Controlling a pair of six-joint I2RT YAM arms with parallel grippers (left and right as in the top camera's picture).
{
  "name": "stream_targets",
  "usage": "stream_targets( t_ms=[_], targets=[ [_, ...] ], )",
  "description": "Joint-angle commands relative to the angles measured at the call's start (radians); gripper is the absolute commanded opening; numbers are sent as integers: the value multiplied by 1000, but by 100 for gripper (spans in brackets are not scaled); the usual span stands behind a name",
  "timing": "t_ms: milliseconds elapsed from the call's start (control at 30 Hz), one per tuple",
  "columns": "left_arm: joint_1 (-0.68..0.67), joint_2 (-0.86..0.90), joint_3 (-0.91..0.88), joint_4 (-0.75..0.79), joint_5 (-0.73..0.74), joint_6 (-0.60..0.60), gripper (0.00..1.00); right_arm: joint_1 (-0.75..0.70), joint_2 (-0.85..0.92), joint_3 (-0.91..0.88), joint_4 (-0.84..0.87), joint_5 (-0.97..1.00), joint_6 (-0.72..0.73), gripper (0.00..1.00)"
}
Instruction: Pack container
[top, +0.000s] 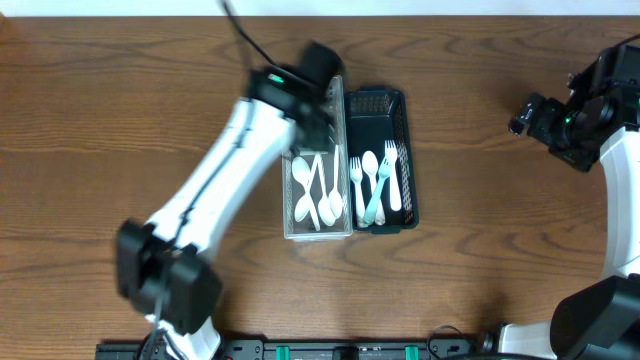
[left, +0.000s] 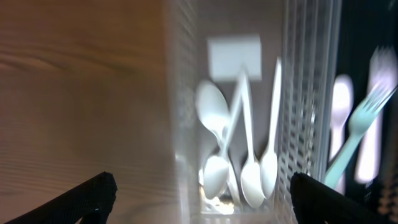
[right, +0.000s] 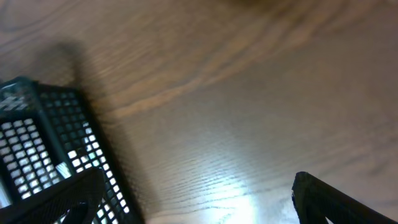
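Note:
A clear plastic basket (top: 289, 205) holds several white spoons (top: 318, 192) at the table's middle; in the left wrist view the basket (left: 305, 93) and spoons (left: 249, 168) show blurred. A dark basket (top: 408, 150) beside it on the right holds white and pale blue forks (top: 372, 190). My left gripper (top: 315, 100) hovers over the far end of the clear basket, open and empty, its fingertips wide apart (left: 202, 196). My right gripper (top: 530, 115) is at the far right, open and empty over bare wood (right: 193, 199); the dark basket's corner (right: 50, 137) shows there.
The wooden table (top: 500, 240) surrounds the two baskets. The left arm (top: 215, 190) crosses diagonally from the front left. The right arm's base (top: 600, 320) stands at the front right corner.

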Motion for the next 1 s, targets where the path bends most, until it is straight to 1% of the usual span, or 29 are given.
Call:
stream_targets(
  t_ms=[0, 67, 167, 367, 500, 533, 567, 733, 867, 967],
  targets=[
    [86, -141, 90, -35, -33, 62, 91, 0, -40, 33, 25, -115, -112, 99],
    [132, -207, 102, -42, -34, 95, 91, 1, -84, 59, 53, -174, -155, 99],
    [188, -323, 102, -42, -55, 131, 91, 1, -176, 98, 95, -190, -209, 99],
    [204, -578, 102, -57, -305, 131, 92, 1, -402, 115, 227, -146, -219, 99],
    [205, -701, 102, -111, -371, 131, 95, 1, -500, 114, 227, -146, -219, 99],
    [205, -723, 102, -130, -371, 131, 100, 1, -520, 115, 217, -146, -219, 99],
    [205, -743, 102, -154, -371, 131, 98, 1, -535, 114, 207, -146, -219, 99],
    [204, -808, 102, -236, -371, 131, 98, 1, -584, 114, 160, -146, -219, 99],
    [204, -825, 102, -266, -370, 142, 98, 1, -587, 115, 166, -150, -219, 99],
    [204, -822, 102, -246, -370, 141, 98, 1, -587, 114, 133, -149, -220, 99]
  ],
)
